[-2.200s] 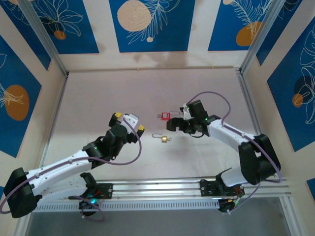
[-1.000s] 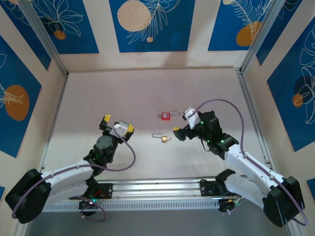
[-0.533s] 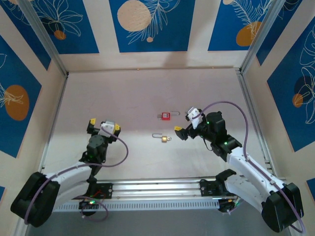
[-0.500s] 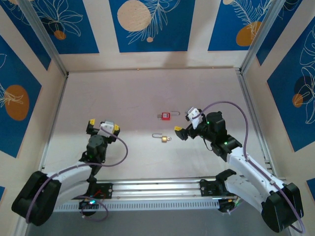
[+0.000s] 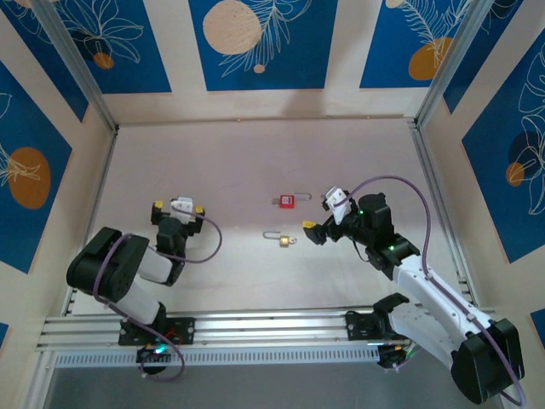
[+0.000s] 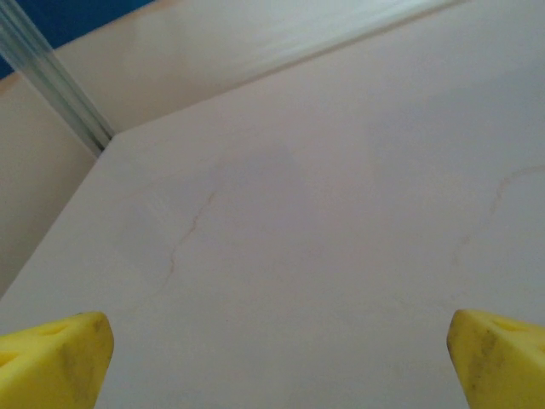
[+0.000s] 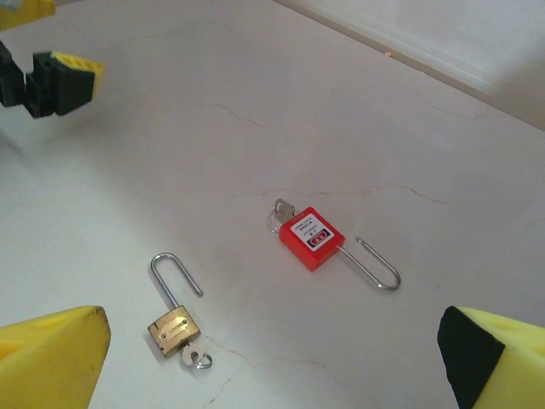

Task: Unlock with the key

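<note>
Left claw [image 5: 177, 207]: jaws wide apart, empty, over bare desk [image 5: 238, 162], well apart from both locks.
Right claw [image 5: 318, 213]: jaws wide apart, empty, near the locks.
Key [image 7: 195, 357]: in the base of the brass padlock [image 7: 174, 327] (shackle swung open), lying near the red padlock [image 7: 311, 241].

**A:** this a robotics lab or what?
**B:** pretty sure it's a lab test cell. Robot arms [image 5: 426, 290] bolted to an aluminium rail [image 5: 272, 325], bare pale tabletop [image 5: 238, 162], boxed in by panels [image 5: 289, 51] with blue leaf prints.
</note>
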